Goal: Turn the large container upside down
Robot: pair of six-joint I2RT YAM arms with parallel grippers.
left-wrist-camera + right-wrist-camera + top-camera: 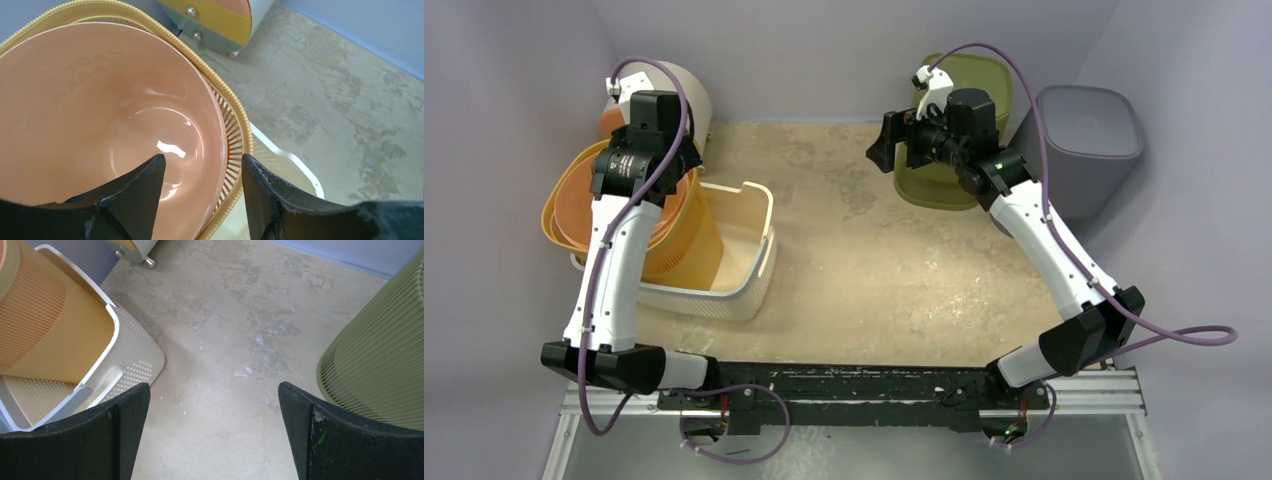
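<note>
Lavender walls all round, mottled beige desk underneath. My read is the large container is the yellow slatted basket, sitting at the far left of the desk, leaning inside a white perforated basket with a peach tub nested in it.

The left claw is partway open and straddles the rims, one finger down inside the tub and the other outside the yellow wall. It isn't pinching yet, as far as I can see.

What worries me:
- The claw could grab both rims at once, so the tub comes along or drops out mid-flip.
- The slats are thin and flexy, so the grip may slip as the basket tips.
- The white basket could snag or get dragged.

The right claw hangs wide and empty beside the green basket, so it's no backup.
</note>
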